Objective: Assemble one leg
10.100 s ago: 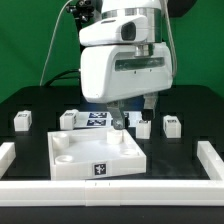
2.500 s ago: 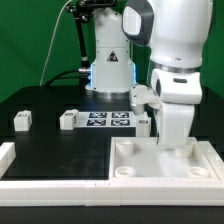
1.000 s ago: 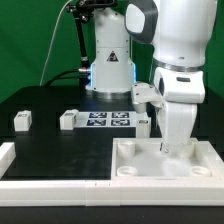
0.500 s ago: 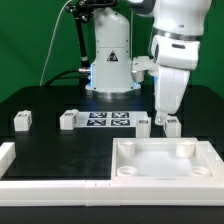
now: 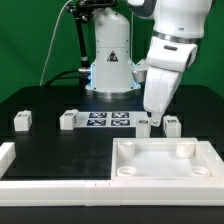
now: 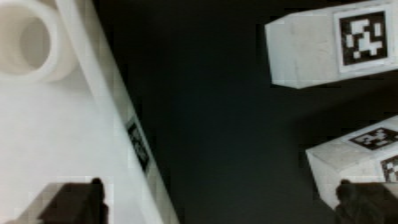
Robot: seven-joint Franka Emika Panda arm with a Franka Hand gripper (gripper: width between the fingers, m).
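Note:
The white tray-like part (image 5: pixel 165 160) lies at the front on the exterior view's right; its rim and a round corner socket show in the wrist view (image 6: pixel 36 45). Two small white tagged legs (image 5: pixel 143 125) (image 5: pixel 171 125) stand just behind it and also show in the wrist view (image 6: pixel 338 45) (image 6: pixel 365 145). Two more legs (image 5: pixel 22 120) (image 5: pixel 68 119) stand on the exterior view's left. My gripper (image 5: pixel 157 118) (image 6: pixel 228 205) hangs low between the two nearer legs, behind the tray's back edge. It is open and empty.
The marker board (image 5: pixel 105 121) lies in the middle of the black table, between the legs. A white border rail (image 5: pixel 55 185) runs along the front and the exterior view's left edge. The arm's base (image 5: pixel 110 60) stands at the back.
My gripper has lifted off the tray's back corner and moved back, tilting toward the two legs behind it. The tray stays where it was left.

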